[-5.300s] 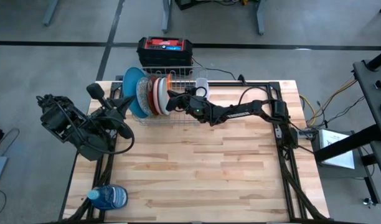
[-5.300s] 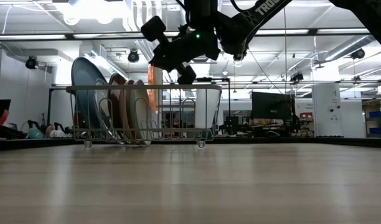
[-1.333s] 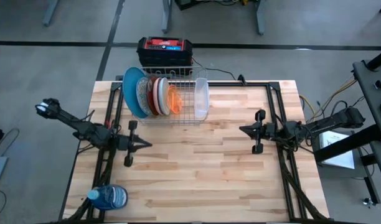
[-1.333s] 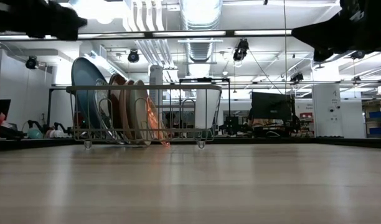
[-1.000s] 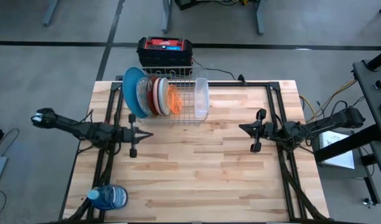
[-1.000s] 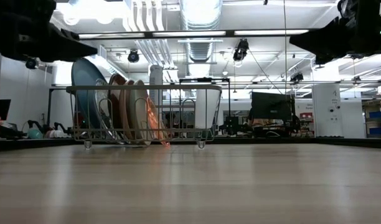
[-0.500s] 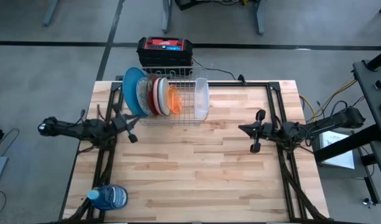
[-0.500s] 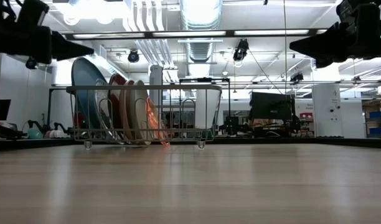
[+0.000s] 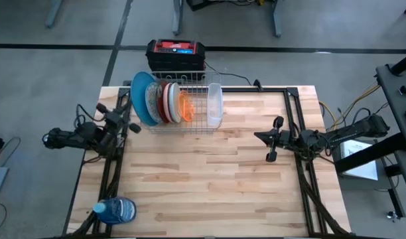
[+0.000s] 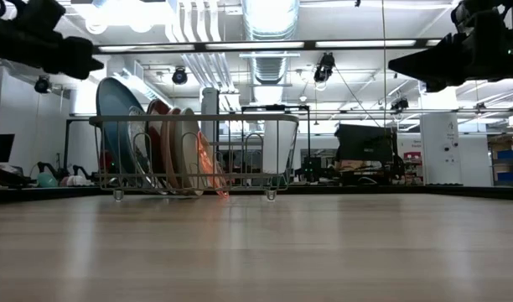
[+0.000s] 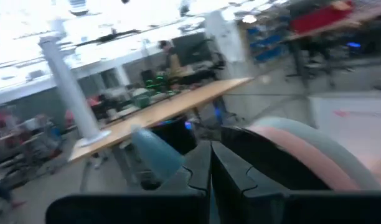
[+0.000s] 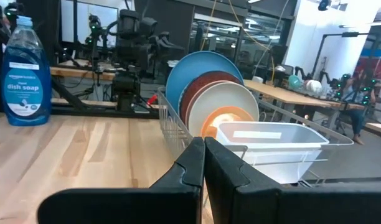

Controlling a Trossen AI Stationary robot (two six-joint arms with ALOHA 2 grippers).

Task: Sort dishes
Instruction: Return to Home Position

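Left end effector (image 11: 210, 145) closed, empty, right end effector (image 12: 203, 143) closed, empty

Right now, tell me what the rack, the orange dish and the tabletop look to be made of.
Rack: thin metal wire, shiny, seen as an open grid.
Orange dish: probably translucent plastic or glass; light glows through it.
Tabletop: wood, glued strips with visible grain, smooth matte finish.

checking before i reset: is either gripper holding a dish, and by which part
Nothing is held: left gripper and right gripper are both shut and empty.
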